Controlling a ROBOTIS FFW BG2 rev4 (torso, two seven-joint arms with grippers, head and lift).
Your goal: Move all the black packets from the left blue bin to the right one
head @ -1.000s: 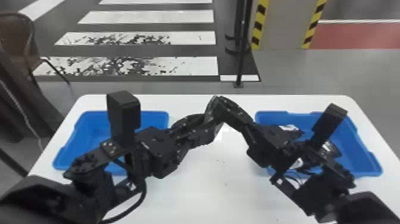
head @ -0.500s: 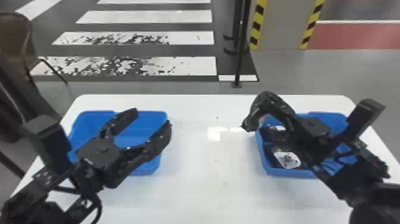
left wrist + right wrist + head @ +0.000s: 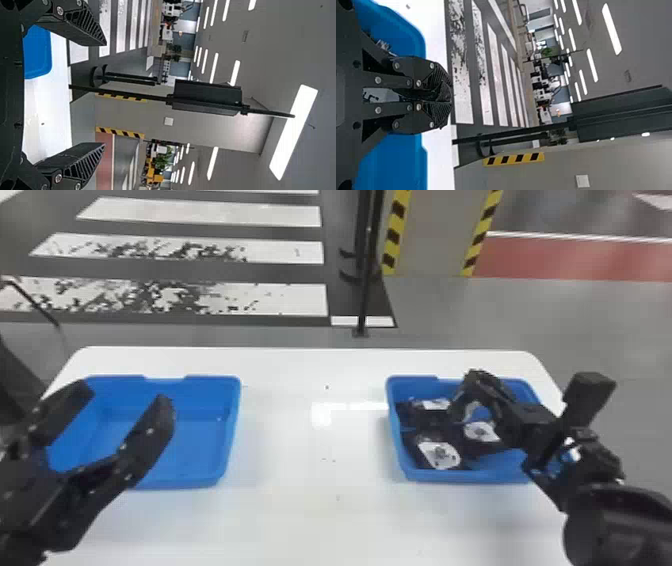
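**A:** ok so from where I'm standing, what's the left gripper (image 3: pixel 126 396) doing? looks spread wide to me, one finger well apart from the other.

**B:** yep, wide, and just air between the tips. From the head's side it overlaps the left blue bin (image 3: pixel 215 380), and plain blue floor shows past its fingers. Can't really judge how high it is over it tho.

**A:** and the right gripper (image 3: pixel 462 392)? that one's over the right blue bin (image 3: pixel 450 476), yeah?

**B:** yeah, over there. Its fingers are closed up, tips right together in the right wrist view. There's something dark between them, but honestly can't tell if that's a packet or just gripper parts.

**A:** fair lol. So where are the black packets?

**B:** there's a bunch lying in the right bin. I count three white patches on them: one packet near the front wall (image 3: pixel 440 455), one toward the back (image 3: pixel 434 405), and one more to the right, near the middle (image 3: pixel 482 431). They're bunched up close, so no clue on the exact total.

**A:** and both bins are on that white table (image 3: pixel 300 515), well apart, bare tabletop between them. Crosswalk stripes (image 3: pixel 280 297) on the floor behind too, kinda neat.
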